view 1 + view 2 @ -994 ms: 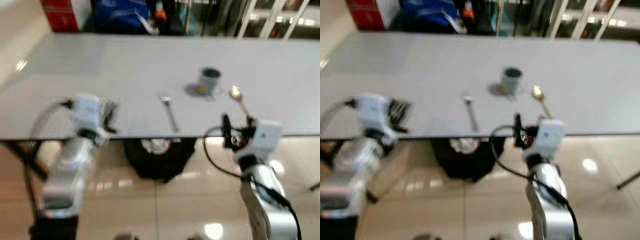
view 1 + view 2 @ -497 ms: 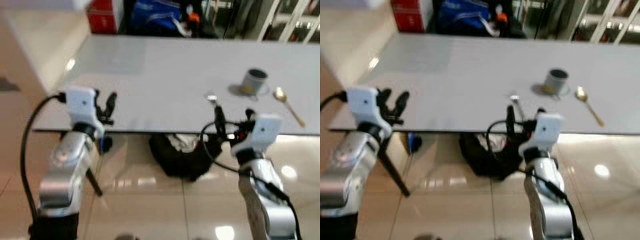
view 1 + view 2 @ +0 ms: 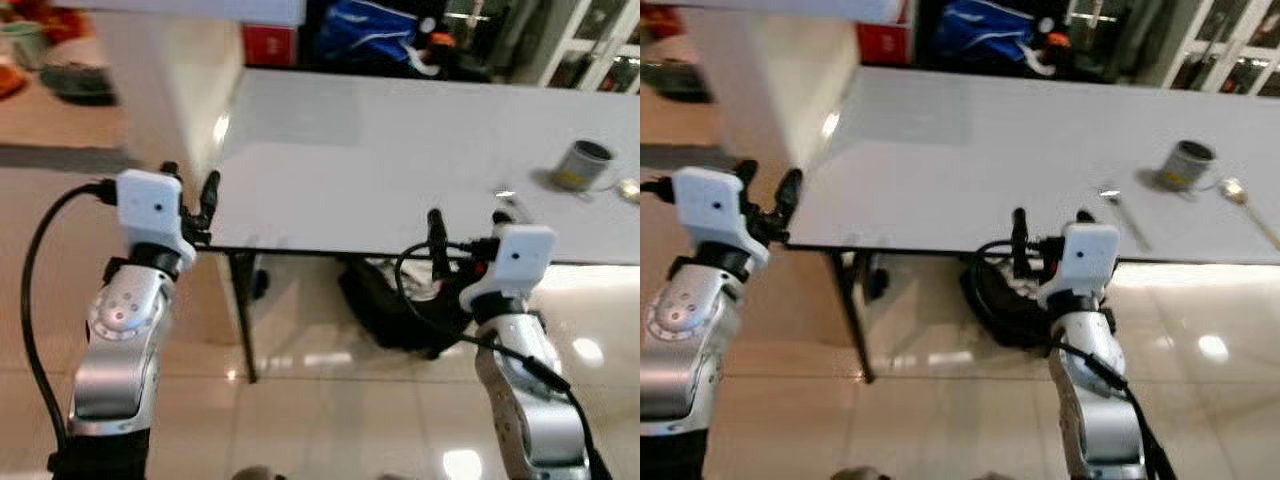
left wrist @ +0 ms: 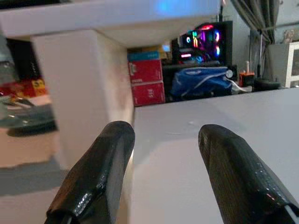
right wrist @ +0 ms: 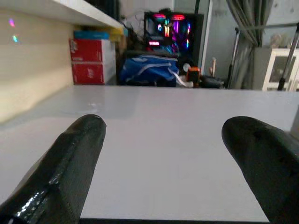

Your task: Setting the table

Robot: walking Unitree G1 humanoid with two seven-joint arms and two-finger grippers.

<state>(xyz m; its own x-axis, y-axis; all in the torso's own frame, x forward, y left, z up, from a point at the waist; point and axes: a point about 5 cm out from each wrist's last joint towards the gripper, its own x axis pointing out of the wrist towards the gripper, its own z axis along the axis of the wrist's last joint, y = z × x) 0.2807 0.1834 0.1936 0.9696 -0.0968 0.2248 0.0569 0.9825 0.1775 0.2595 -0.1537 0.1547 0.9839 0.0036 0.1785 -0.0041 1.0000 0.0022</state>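
1. While both arms are hanging raised in front of the long white rectangular table (image 3: 380,150), neither is carrying anything: the left gripper (image 3: 190,200) is sitting just off the table's near left corner with its two black fingers (image 4: 100,172) spread apart, and the right gripper (image 3: 465,235) is hovering at the table's near edge, its fingers likewise parted around bare air.

2. Toward the table's far right end, the place-setting pieces are lying in a loose group: a small grey metal cup (image 3: 582,165) with a yellowish label is standing upright, a silver fork (image 3: 1123,215) is lying to the left of the cup, and a gold-coloured spoon (image 3: 1246,208) is lying just beyond the cup toward the right end.

3. Measured against the table, the whole group is sitting off to the right of the right gripper and well apart from the left gripper, so the right arm is plainly the nearer one.

4. Both fork and spoon are lying with their long axes running roughly from the far side toward the near edge, slanting a little rightward, handles pointing near.

5. Judging from this, reaching any utensil is calling for a shift rightward along the table's edge, with the right gripper closing across a handle, not along it.

6. Under the table a black bag (image 3: 400,310) is resting on the glossy floor.
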